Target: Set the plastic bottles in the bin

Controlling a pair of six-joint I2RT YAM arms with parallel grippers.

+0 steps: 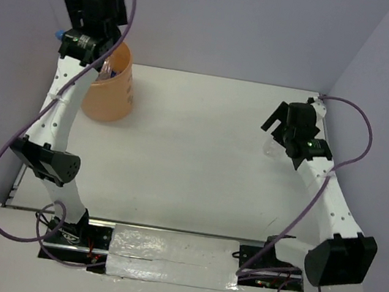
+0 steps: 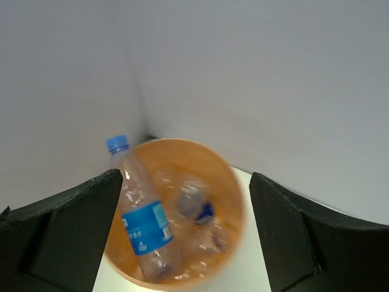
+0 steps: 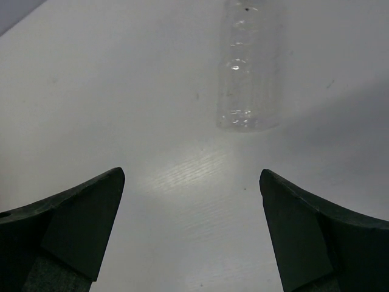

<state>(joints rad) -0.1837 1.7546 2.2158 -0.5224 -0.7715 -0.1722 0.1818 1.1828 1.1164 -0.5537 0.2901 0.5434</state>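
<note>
Plastic bottles [image 2: 144,226] in bin [image 2: 182,152], left fingers [image 2: 67,228] spread above, right fingers [image 3: 67,228] spread low

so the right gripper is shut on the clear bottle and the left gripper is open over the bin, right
No: the right gripper is open. The right wrist view shows the clear bottle standing on the table ahead of it, untouched. The left gripper is open over the bin.

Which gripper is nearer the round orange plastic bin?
Left. The left gripper hangs open directly above the round orange plastic bin; the right gripper is far across the white table, open near a clear plastic bottle.
</note>
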